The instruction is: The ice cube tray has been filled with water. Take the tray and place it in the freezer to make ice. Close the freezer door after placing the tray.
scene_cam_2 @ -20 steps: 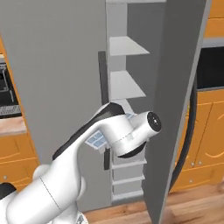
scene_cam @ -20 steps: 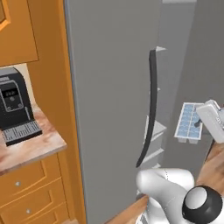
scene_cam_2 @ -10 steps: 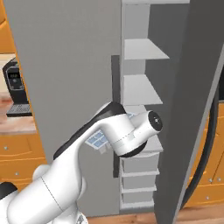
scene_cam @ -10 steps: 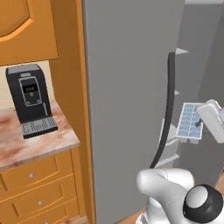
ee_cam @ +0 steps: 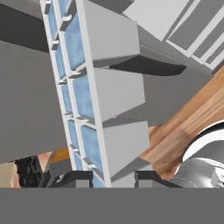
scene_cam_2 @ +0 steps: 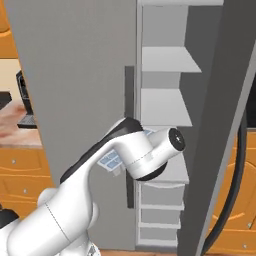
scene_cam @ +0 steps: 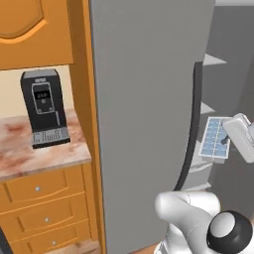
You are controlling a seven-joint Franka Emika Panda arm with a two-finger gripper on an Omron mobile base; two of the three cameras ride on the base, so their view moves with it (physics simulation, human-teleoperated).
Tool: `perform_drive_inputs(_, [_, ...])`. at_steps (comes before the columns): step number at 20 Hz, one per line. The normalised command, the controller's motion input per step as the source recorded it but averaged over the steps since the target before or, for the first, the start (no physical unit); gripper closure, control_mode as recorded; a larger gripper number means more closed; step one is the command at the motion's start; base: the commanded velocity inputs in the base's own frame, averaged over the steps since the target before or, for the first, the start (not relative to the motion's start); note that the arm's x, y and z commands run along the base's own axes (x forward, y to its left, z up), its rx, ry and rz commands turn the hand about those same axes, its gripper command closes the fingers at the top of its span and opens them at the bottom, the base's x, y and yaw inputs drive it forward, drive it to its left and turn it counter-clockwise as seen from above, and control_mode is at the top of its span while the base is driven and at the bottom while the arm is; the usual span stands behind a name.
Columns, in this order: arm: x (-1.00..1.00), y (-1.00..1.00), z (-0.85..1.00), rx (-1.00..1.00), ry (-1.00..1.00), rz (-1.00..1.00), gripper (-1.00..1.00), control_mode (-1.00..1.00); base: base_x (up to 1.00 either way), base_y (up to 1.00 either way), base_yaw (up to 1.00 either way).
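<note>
The ice cube tray is pale blue with a white rim and a grid of small cells. It is held roughly level in front of the freezer's open compartment. My gripper is shut on the tray's right edge. In the hand view the tray rises between my gripper's dark tips. A corner of the tray peeks out behind my arm. The freezer shows pale shelves inside. The freezer door stands swung open at the right, its dark handle facing outward.
The shut left grey panel with its dark bar handle stands close in front of me. A black coffee machine sits on the marble counter at the left, above orange drawers. Below the unit is wooden floor.
The whole scene has slid to the right in both base views, so the camera has moved. The tray stays gripped in the same place beside my arm.
</note>
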Motion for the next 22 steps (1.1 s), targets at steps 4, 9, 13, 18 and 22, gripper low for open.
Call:
perform_drive_inputs(4, [0.00, 0.00, 0.00, 0.00, 0.00, 0.00, 1.00, 1.00, 0.13, -0.27, 0.29])
perform_drive_inputs(9, [0.00, 0.00, 0.00, 0.00, 0.00, 0.00, 1.00, 1.00, 0.00, -0.48, 0.28])
perform_drive_inputs(13, [0.00, 0.00, 0.00, 0.00, 0.00, 0.00, 1.00, 1.00, 0.00, -0.59, 0.23])
perform_drive_inputs(18, [0.00, 0.00, 0.00, 0.00, 0.00, 0.00, 1.00, 1.00, 0.03, -0.31, 0.17])
perform_drive_inputs(22, [0.00, 0.00, 0.00, 0.00, 0.00, 0.00, 1.00, 1.00, 0.22, 0.01, 0.09])
